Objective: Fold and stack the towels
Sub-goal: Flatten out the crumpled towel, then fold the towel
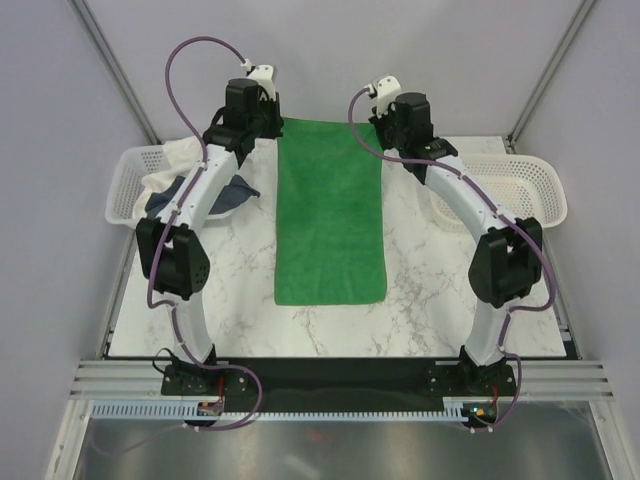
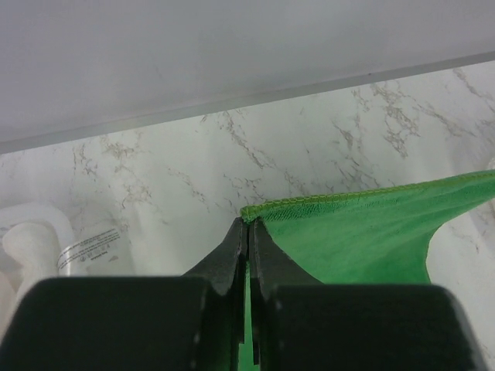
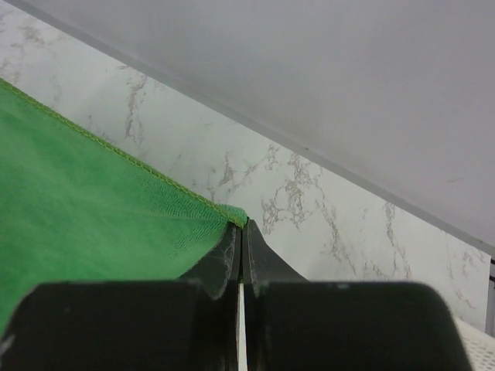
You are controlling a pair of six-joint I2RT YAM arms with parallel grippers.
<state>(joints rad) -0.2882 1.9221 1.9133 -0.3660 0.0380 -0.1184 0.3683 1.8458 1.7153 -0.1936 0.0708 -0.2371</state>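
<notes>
Nearest to the top camera are my left arm base (image 1: 190, 372) and my right arm base (image 1: 478, 378). They sit on the near side of the green towel (image 1: 330, 215), one at each side of it. That towel is long and smooth, and only its near part lies on the white marble bench (image 1: 430, 300). One short end is close to my bases and the other short end is far from them.

Off to the left of the green towel is a white basket (image 1: 122, 195). A cream towel (image 1: 172, 160) is bunched up in it. A dark blue towel (image 1: 238, 195) spills out of that basket toward the green towel, and my left arm hides part of it. The blue one does not touch the green one.

At the far left corner of the green towel is my left end effector (image 2: 248, 224). Its two black fingers are pressed tight together, and they pinch that corner. The corner is lifted well off the bench.

At the far right corner of the green towel is my right end effector (image 3: 241, 226). Its fingers are pressed tight together too, and they pinch that corner the same way.

Off to the right of the green towel is another white basket (image 1: 540, 185).
</notes>
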